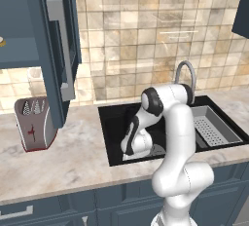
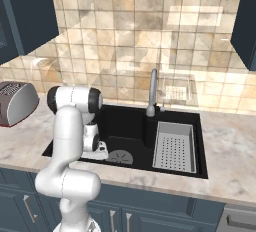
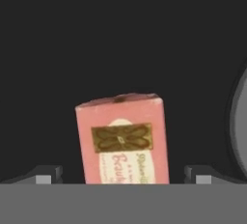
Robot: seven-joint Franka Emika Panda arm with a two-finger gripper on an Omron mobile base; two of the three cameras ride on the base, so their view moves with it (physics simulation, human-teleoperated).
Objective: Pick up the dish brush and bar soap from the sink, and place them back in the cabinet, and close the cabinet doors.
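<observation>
Arm bent down into the sink [image 1: 114, 122], hand low over the black floor in the left half of the basin. Gripper [image 3: 123, 175] spread wide, 2 dark fingertips [image 3: 46, 175] standing well apart, 1 on each side of the soap [image 3: 123, 138], neither touching it. Nothing pinched.

Soap lying flat on the sink floor between the fingertips, a pinkish block with a gold emblem and a pale oval label bearing script, slightly skewed in the hand view. Curved grey edge of the drain [image 3: 240, 121] just off to the right there.

From the right base view: round grey drain [image 2: 120, 157] on the floor beside the hand, faucet [image 2: 152, 93] at the back rim, perforated grey tray [image 2: 174, 147] sitting in the right part of the basin. Soap itself hidden behind the arm in both base views.

Cabinet [image 1: 19, 25] up on the left, door [image 1: 53, 49] swung open toward the camera, long silver handle [image 1: 63, 49] on it. Toaster [image 1: 34, 122] standing on the counter [image 1: 73, 157] below the cabinet, left of the sink. Brush: cannot tell where.
</observation>
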